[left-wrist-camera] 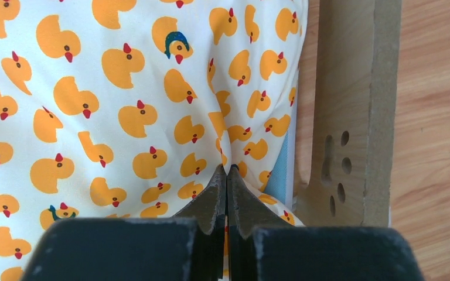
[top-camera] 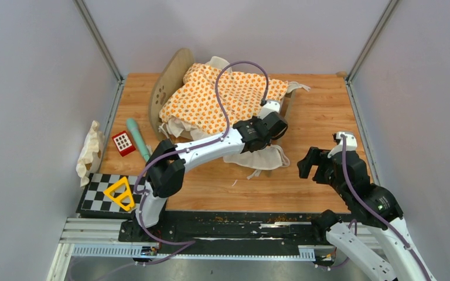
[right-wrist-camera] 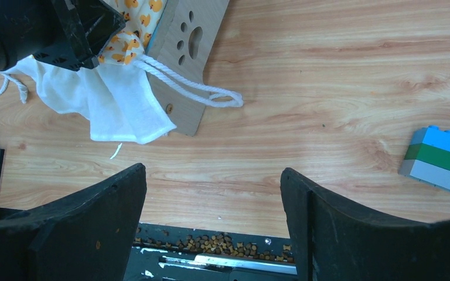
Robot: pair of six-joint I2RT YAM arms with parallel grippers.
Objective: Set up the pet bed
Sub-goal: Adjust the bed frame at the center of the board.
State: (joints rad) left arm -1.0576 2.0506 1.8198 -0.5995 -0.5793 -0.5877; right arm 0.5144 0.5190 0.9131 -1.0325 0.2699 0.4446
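The pet bed stands at the back of the table, its rounded wooden end board point(top-camera: 167, 88) showing on the left. The orange duck-print cushion point(top-camera: 222, 96) lies draped over it, cream edge and ties hanging off the front. My left gripper point(top-camera: 272, 120) is at the cushion's right end. In the left wrist view it point(left-wrist-camera: 227, 170) is shut on a puckered fold of the cushion point(left-wrist-camera: 123, 105), beside the other end board point(left-wrist-camera: 351, 117) with paw-print holes. A strip of blue base point(left-wrist-camera: 278, 175) shows. My right gripper point(right-wrist-camera: 212, 175) hangs open and empty over the table's near edge.
A crumpled white cloth point(top-camera: 89, 149), a red-and-white toy point(top-camera: 123, 142), a teal stick point(top-camera: 139, 137), and a yellow triangle point(top-camera: 120, 193) on a checkerboard lie at the left. A striped brick block point(right-wrist-camera: 442, 158) sits right of my right gripper. Kibble point(right-wrist-camera: 222, 242) lies along the front rail.
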